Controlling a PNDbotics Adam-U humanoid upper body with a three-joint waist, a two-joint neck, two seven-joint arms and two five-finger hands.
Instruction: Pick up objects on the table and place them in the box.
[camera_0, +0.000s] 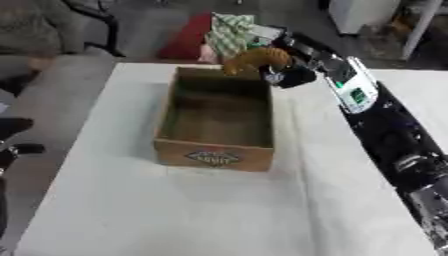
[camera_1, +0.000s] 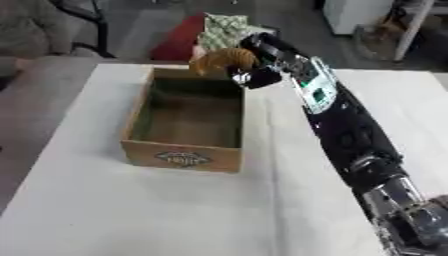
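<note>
An open wooden box (camera_0: 216, 150) stands on the white table (camera_0: 175, 215), its inside bare as far as I can see. My right arm reaches in from the lower right to the box's far right corner. My right hand (camera_0: 289, 75) is curled round a brown curved object (camera_0: 256, 59), which hangs just above the box's far rim. My left hand shows at the left edge of the left eye's view.
Behind the table lies a green-and-white checked cloth (camera_0: 229, 31) on something red (camera_0: 188, 40). A person in grey sits at the far left. The table's left edge runs close beside the box.
</note>
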